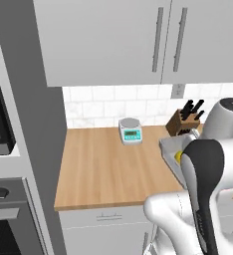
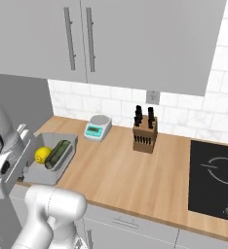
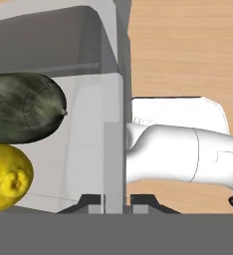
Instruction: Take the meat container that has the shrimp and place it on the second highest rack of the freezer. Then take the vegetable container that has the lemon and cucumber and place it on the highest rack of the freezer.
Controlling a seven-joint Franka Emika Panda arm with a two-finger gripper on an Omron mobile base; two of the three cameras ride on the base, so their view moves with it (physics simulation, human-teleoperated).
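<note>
The hand point(image 3: 114, 203) is clamped on the near wall of the grey vegetable container point(image 2: 65, 137), which sits at the wooden counter's point(image 2: 116, 170) front left edge. Inside, the lemon point(image 2: 42, 154) and cucumber point(image 2: 58, 153) lie touching, the cucumber nearer the wall.

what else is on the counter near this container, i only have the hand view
Observer: A small digital scale stands behind the vegetable container, close to the tiled wall.
Operator: anything off to the right of it
Observer: A wooden knife block stands further right on the counter, well apart from the container.
Operator: and past that
Observer: A black cooktop is set into the counter at the far right.
</note>
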